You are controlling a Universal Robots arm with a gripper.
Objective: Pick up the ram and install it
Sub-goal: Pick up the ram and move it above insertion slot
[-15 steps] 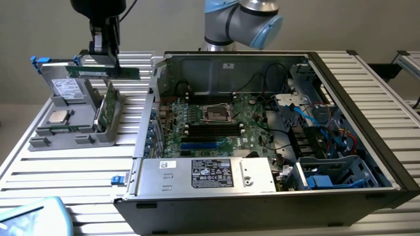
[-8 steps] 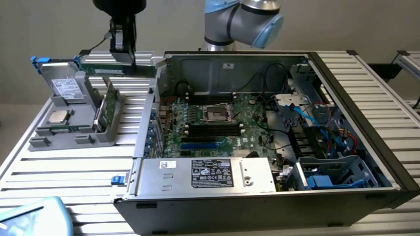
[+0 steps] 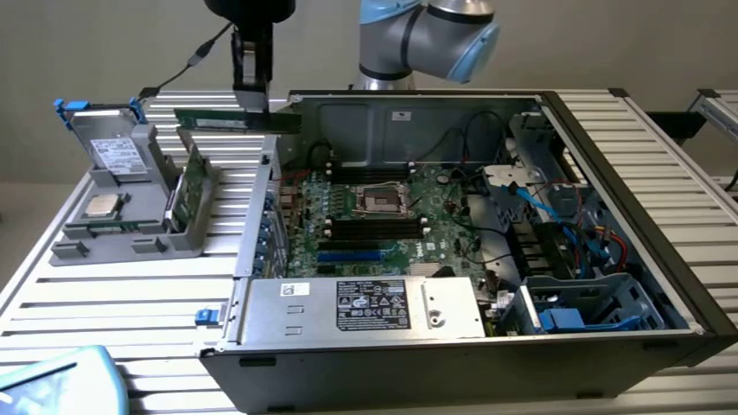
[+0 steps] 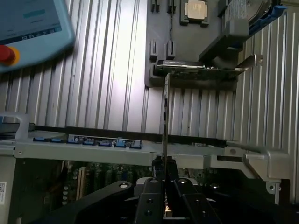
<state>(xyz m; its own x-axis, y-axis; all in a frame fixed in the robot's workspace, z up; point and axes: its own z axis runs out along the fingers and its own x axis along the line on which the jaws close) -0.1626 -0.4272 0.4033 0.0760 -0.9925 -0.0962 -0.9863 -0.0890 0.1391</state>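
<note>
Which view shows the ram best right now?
The exterior view: the ram shows side-on along its whole length, held level in the hand. The wrist view shows the ram edge-on, as a thin strip running out from between the hand's fingers.

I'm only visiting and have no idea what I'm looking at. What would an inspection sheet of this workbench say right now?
Surface: ribbed metal table, an open computer case lying on it.
Job's things: the ram hangs level in the gripper, above the case's edge on the exterior view's left; black slots sit on the motherboard.
Clutter: grey holder carrying a silver processor chip, a green card and a drive.
Grippers: gripper shut on the ram.
Cables: blue and red cables inside the case; a black cable runs toward the gripper.
Surroundings: blue handheld control panel at the table's corner; plain wall behind.
</note>
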